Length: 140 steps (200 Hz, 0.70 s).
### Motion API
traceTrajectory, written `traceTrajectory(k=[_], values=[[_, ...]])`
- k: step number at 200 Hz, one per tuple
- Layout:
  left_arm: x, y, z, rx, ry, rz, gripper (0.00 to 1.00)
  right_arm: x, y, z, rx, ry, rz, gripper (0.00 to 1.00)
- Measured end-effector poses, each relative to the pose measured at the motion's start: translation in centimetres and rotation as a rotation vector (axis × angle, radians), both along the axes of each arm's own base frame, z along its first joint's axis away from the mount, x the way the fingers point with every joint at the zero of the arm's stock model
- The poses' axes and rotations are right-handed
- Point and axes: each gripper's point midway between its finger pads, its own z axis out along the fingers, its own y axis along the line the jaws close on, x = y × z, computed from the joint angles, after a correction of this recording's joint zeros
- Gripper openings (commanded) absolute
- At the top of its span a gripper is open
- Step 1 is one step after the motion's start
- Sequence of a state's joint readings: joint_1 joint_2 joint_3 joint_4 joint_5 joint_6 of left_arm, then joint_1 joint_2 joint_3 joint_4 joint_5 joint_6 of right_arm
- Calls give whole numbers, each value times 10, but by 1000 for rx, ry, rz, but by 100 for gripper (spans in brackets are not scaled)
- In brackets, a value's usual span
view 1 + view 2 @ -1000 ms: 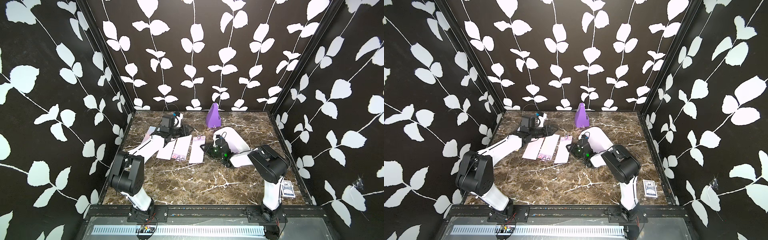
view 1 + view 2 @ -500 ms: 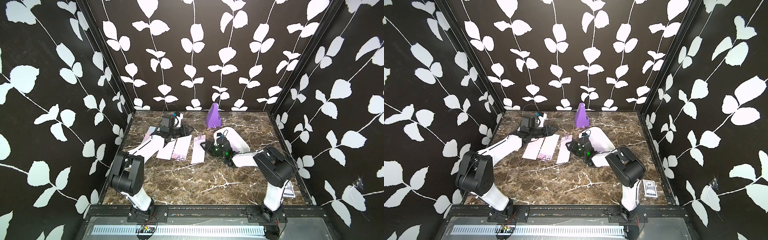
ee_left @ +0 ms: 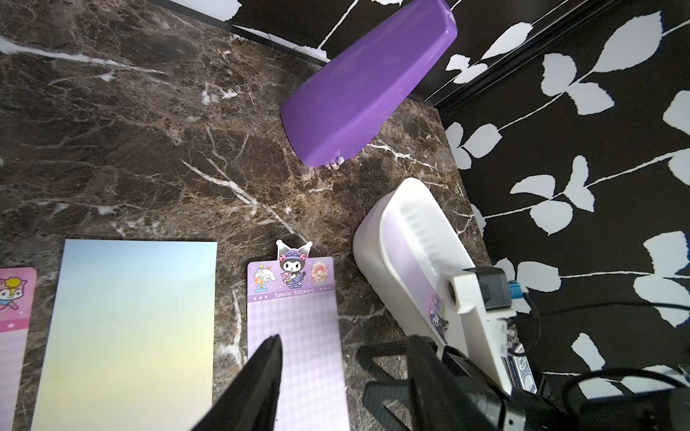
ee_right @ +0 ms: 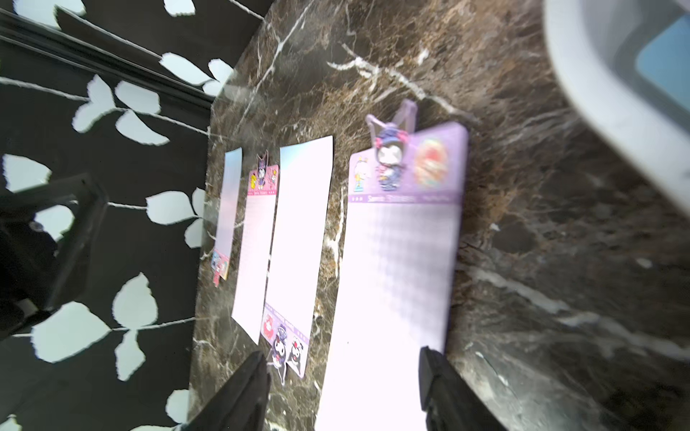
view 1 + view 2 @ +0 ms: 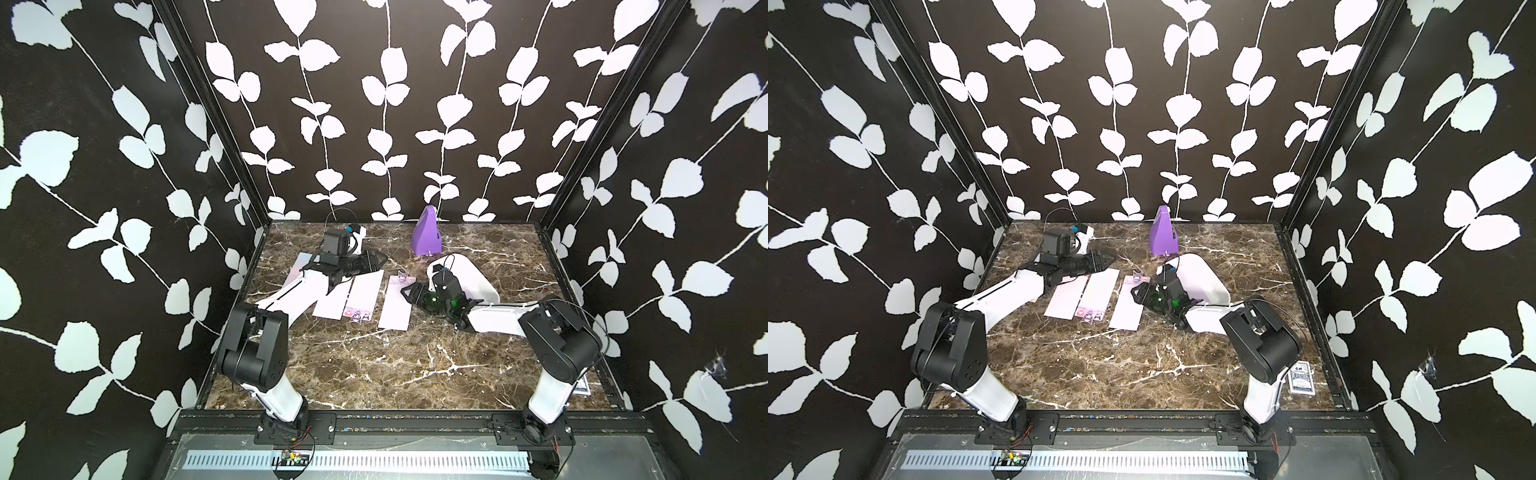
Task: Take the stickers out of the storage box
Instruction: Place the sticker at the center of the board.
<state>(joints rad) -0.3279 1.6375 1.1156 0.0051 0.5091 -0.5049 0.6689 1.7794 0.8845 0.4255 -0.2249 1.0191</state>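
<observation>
My right gripper [image 4: 343, 358] hung low over the lilac sheet [image 4: 399, 261], its jaws spread wide and pinching nothing; the sheet lay flat on the tabletop [image 5: 374, 365] beneath them. My left gripper [image 3: 345, 341] was also spread and empty, with one finger over that same sheet near its cartoon end. The stickers [image 5: 360, 296] outside the box lay side by side in a row across the back half of the tabletop, left of the middle. The storage box [image 5: 478, 278] sat just beside the lilac sheet, on the side toward the right edge, and one more sheet [image 3: 410, 261] lay inside it. A purple pyramid [image 5: 426, 235] stood near the back edge, and a card pack [image 5: 1300, 376] lay by the front right corner.
</observation>
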Motion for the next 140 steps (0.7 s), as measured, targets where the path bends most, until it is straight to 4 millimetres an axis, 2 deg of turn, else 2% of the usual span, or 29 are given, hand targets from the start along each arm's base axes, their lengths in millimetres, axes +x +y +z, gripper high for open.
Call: traceTrajectory(k=[35, 59, 79, 97, 119, 140], values=[[0, -1, 0, -3, 2, -3, 56, -3, 3, 6, -45, -27, 34, 66], [-1, -1, 0, -3, 2, -3, 56, -5, -3, 2, -92, -25, 38, 66], [-1, -1, 0, -4, 3, -4, 56, -8, -11, 5, -140, -41, 48, 68], [-1, -1, 0, -9, 7, -4, 55, -8, -18, 21, -177, -75, 71, 70], [-3, -4, 1, -17, 14, -10, 55, 6, -26, 54, -175, -139, 102, 70], [-6, -11, -1, -19, 22, -24, 55, 23, -56, 82, -177, -186, 80, 71]])
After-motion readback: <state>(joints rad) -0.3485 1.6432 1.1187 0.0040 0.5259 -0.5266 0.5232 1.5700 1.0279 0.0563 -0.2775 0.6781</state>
